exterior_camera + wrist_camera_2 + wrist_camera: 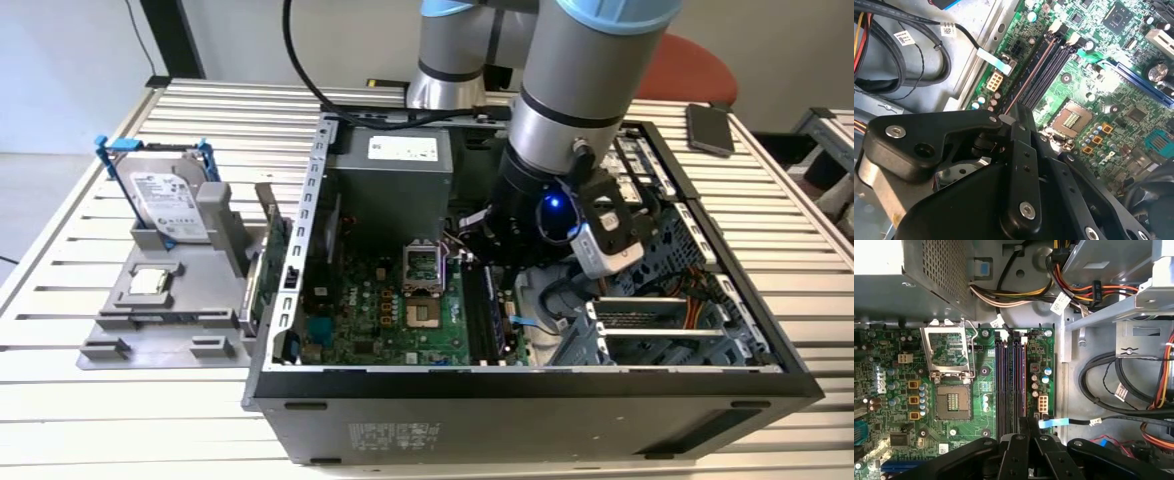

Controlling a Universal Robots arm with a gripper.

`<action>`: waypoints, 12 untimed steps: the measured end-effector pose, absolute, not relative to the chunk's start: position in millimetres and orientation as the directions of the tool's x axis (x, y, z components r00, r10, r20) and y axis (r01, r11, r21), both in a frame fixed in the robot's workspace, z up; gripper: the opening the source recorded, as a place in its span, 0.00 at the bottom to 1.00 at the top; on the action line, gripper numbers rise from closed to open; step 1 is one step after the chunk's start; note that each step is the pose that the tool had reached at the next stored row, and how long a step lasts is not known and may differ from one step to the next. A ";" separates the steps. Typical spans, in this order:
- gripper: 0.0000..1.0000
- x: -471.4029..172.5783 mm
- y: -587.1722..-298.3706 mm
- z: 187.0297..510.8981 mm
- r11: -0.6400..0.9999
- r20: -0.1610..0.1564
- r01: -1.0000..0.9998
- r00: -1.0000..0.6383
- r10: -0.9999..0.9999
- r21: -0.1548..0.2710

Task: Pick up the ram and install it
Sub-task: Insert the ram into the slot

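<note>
In both wrist views my gripper (1006, 120) (1026, 426) hangs low over the memory slots of the motherboard (985, 371), its black fingers (1021, 150) drawn together. The ram (1029, 80) (1024, 380) shows edge-on as a thin dark stick. It stands along the slot nearest the board's edge and runs in between the fingers. How deep it sits in the slot is hidden. In the exterior view the gripper (487, 255) is inside the open computer case (534, 385), just above the slots.
An open processor socket (953, 405) lies beside the slots. Cable bundles (1114, 385) and a metal drive cage (654, 325) crowd the other side. The power supply (400, 165) fills the case's far end. A grey tray (174, 320) on the exterior view's left holds a hard drive (171, 205) and a green card (276, 255).
</note>
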State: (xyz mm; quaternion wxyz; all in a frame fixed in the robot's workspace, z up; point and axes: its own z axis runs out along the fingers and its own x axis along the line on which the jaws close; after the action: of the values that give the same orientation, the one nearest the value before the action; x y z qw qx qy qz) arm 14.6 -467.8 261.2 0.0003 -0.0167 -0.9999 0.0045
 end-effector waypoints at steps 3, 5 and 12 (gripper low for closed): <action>0.00 14.6 -467.8 262.0 0.999 0.001 0.033 -0.999 0.033 -0.009; 0.00 14.6 -467.8 262.5 0.999 0.001 0.033 -0.999 0.033 -0.009; 0.00 14.6 -467.8 264.1 0.999 0.001 0.033 -0.999 0.033 -0.009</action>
State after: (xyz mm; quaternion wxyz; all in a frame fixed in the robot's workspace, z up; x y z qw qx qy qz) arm 14.6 -467.8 264.1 0.0003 -0.0167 -0.9999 0.0045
